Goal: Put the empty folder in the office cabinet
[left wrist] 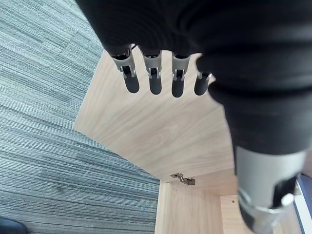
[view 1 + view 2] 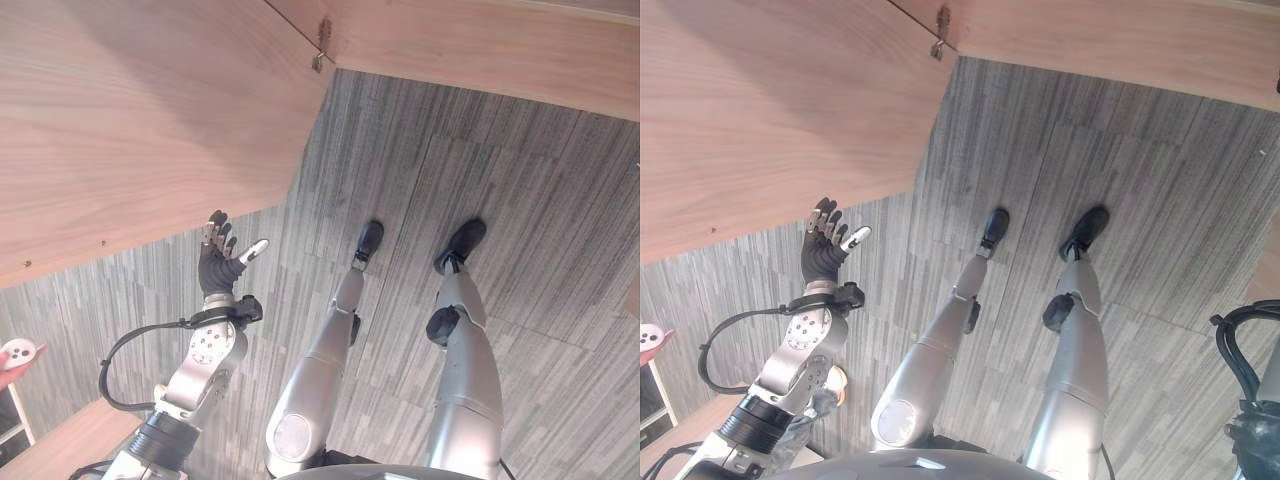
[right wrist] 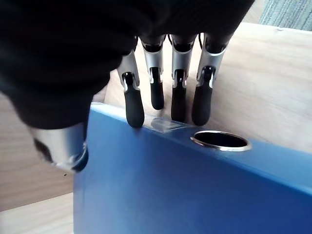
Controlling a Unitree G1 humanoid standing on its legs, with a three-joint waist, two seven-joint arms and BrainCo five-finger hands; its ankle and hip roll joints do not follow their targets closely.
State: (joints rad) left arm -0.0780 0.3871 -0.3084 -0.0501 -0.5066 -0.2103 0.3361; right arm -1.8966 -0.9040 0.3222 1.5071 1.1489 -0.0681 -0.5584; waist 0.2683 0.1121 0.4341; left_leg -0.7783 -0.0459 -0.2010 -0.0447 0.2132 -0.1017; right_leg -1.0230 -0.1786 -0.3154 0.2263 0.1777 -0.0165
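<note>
With my right hand at the blue folder [image 3: 195, 190], I see the fingers [image 3: 134, 105] nearly straight at its spine and the thumb off its face, beside the cabinet's wooden panel [image 3: 273, 83]; my left hand [image 2: 222, 258] hangs spread by the cabinet door [image 2: 130, 130]

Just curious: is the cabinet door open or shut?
Open: the wooden door stands swung out from the cabinet, its hinge bared.
</note>
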